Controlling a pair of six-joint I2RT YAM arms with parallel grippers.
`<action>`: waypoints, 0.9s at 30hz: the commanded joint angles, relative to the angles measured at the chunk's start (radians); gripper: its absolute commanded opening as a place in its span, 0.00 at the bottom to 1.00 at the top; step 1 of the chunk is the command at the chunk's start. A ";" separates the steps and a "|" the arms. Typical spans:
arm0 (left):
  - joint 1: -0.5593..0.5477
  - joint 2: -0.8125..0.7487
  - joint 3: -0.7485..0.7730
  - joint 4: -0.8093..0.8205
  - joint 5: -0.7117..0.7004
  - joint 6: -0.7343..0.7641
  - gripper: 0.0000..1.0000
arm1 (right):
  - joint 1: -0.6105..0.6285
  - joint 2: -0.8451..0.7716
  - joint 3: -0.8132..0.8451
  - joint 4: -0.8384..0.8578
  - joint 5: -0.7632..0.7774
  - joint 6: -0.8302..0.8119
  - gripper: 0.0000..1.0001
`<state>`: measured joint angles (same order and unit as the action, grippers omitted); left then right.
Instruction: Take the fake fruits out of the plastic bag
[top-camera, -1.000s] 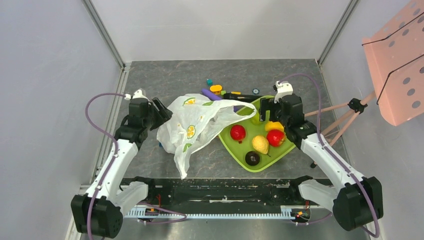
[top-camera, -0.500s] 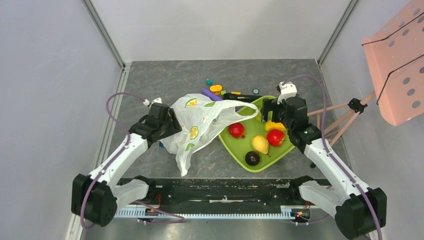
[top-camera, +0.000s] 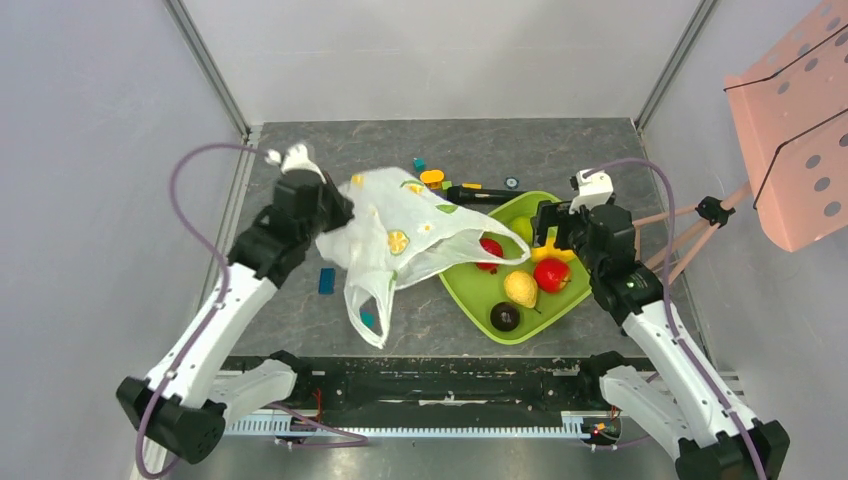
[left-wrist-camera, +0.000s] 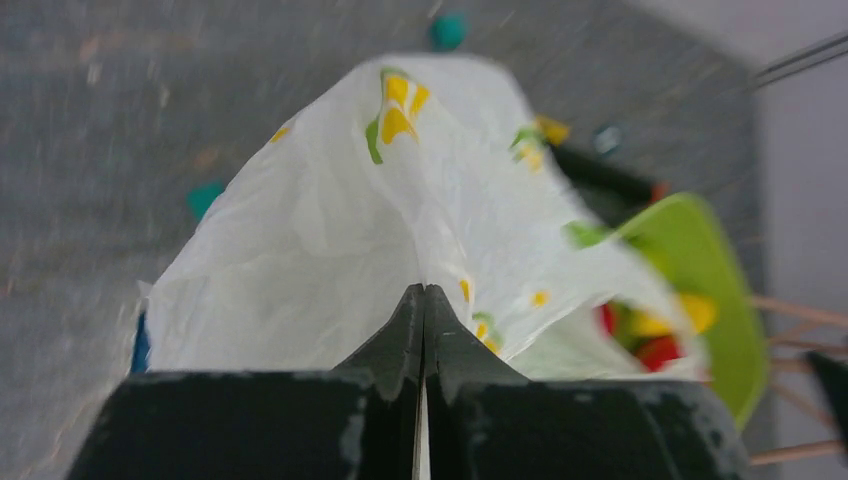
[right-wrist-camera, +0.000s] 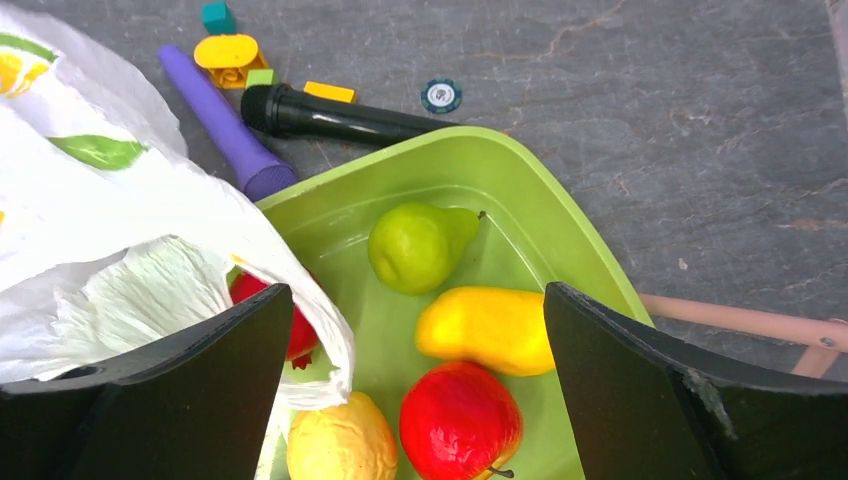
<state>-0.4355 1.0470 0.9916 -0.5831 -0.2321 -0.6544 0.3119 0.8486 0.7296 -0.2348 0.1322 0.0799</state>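
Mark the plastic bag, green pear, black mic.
plastic bag (top-camera: 395, 225): top view, mid body.
green pear (right-wrist-camera: 412, 248): right wrist view, round belly.
black mic (right-wrist-camera: 340, 118): right wrist view, mid handle.

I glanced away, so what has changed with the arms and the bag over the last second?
The left gripper, shut on the plastic bag, swung toward the far side, hauling the bag along and uncovering a teal block. The right gripper, open, drew back slightly. The fruits in the green tray look unmoved.
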 joint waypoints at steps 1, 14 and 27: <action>-0.003 -0.063 0.274 0.045 0.042 0.089 0.02 | 0.001 -0.079 0.048 0.008 0.019 -0.004 0.98; -0.004 -0.053 0.274 0.031 0.099 0.072 0.04 | 0.000 -0.137 0.059 -0.021 0.039 -0.003 0.98; -0.003 -0.081 0.347 -0.140 -0.164 0.227 1.00 | 0.001 -0.144 0.039 -0.047 0.027 -0.011 0.98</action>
<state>-0.4362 1.0145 1.3556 -0.7036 -0.3462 -0.4973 0.3119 0.7143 0.7479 -0.2878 0.1589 0.0772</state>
